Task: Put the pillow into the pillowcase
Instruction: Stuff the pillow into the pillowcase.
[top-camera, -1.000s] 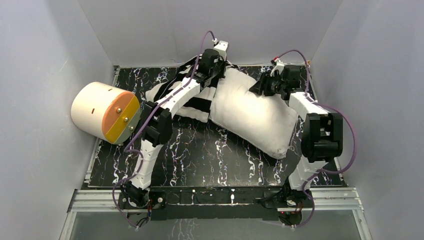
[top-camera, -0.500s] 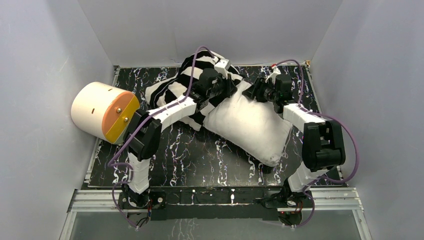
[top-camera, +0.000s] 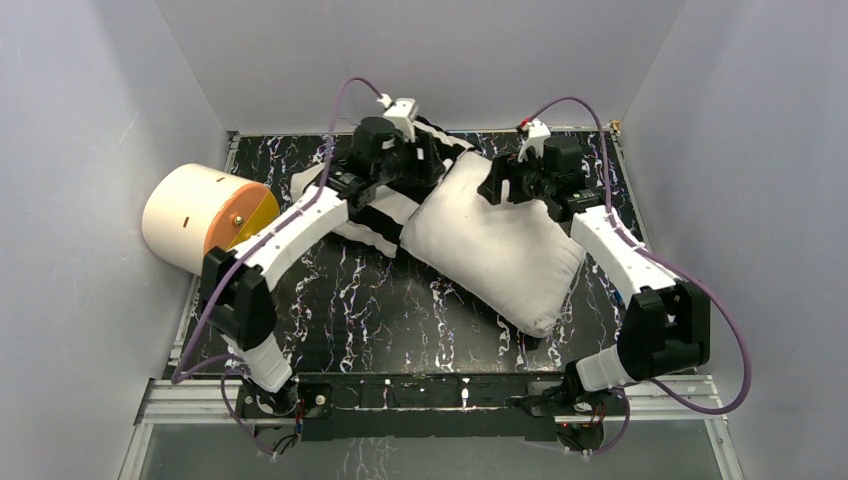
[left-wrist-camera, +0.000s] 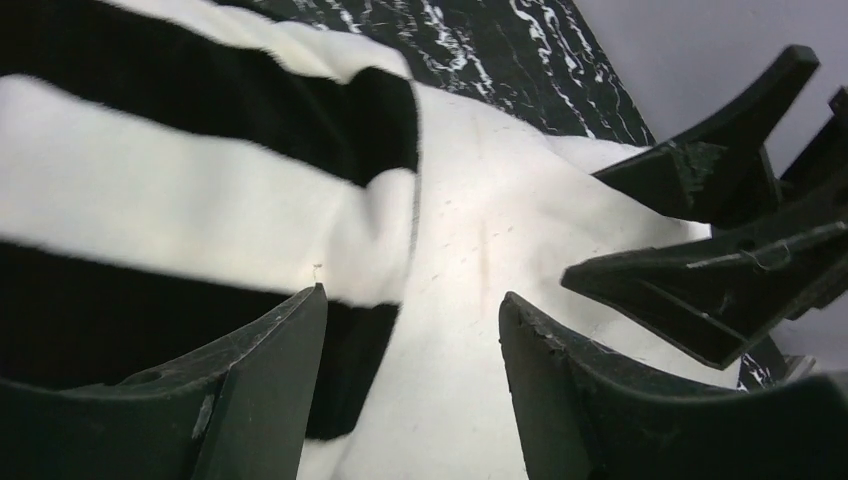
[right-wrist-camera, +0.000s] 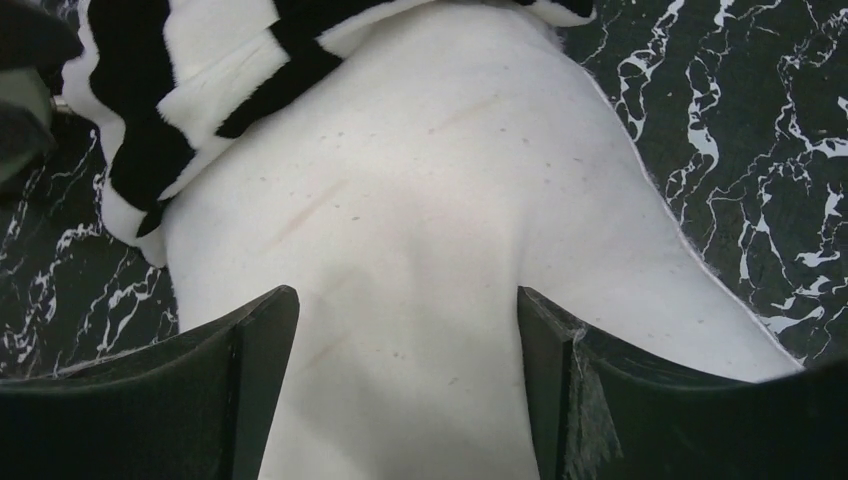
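The white pillow (top-camera: 490, 250) lies slantwise on the table, its far left end tucked under the black-and-white striped pillowcase (top-camera: 372, 220). My left gripper (top-camera: 428, 165) hovers open over the pillowcase's edge where it meets the pillow. In the left wrist view the gripper (left-wrist-camera: 412, 300) has nothing between its fingers, with the pillowcase (left-wrist-camera: 150, 200) to the left and the pillow (left-wrist-camera: 480, 230) below. My right gripper (top-camera: 497, 185) is open just above the pillow's far end. The right wrist view shows that gripper (right-wrist-camera: 407, 300) spread over bare pillow (right-wrist-camera: 430, 200), with the pillowcase (right-wrist-camera: 200, 60) bunched beyond.
A cream cylinder with an orange face (top-camera: 205, 222) lies at the left edge of the black marbled table (top-camera: 400, 300). Grey walls close in on three sides. The right gripper's fingers (left-wrist-camera: 700, 180) show close by in the left wrist view.
The left gripper has opened and let go of the pillowcase, which has dropped from its lifted hump. The left arm swung left. The right gripper opened wider.
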